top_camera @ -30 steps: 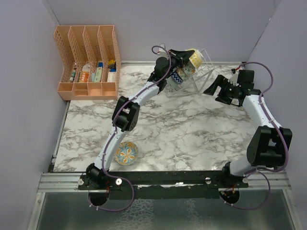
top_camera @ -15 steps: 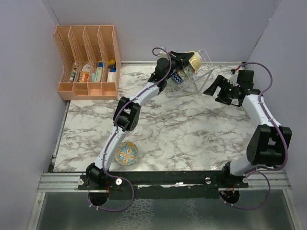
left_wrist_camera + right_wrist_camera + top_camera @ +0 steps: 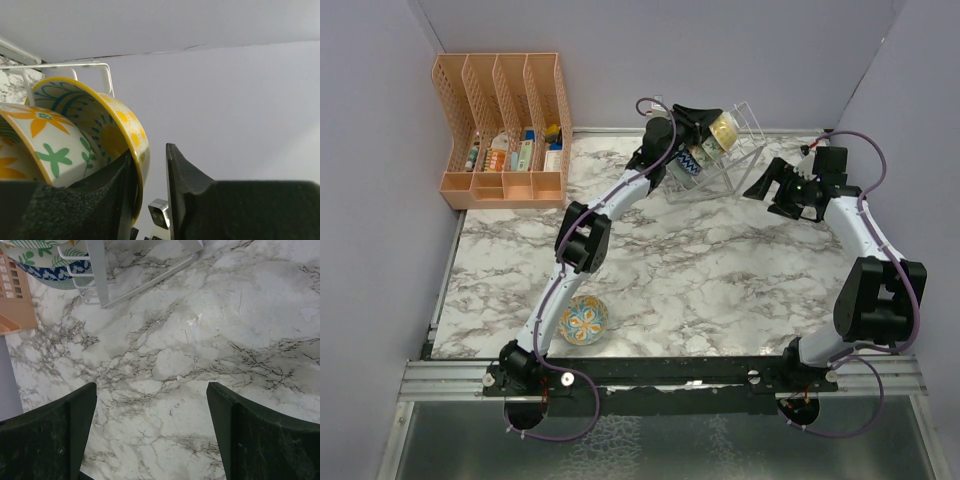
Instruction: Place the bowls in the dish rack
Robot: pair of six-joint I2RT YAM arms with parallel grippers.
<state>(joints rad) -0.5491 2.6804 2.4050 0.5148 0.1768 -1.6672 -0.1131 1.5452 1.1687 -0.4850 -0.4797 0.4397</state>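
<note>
Closest to you, one patterned bowl (image 3: 583,320) sits alone on the desk (image 3: 720,280), near your left arm's base. Further out, your right gripper (image 3: 151,390) hangs over bare marble, fingers spread wide, nothing in it. Now the far edge: the dish rack (image 3: 718,175) has bowls standing on edge. Your left gripper (image 3: 149,154) is up at the rack's far end. It straddles the rim of the yellow bowl (image 3: 115,125), one finger inside and one outside. There's a sliver of gap on the outer side, so it's barely open and not clamped. A cream flowered bowl (image 3: 45,145) nests against the yellow one.
</note>
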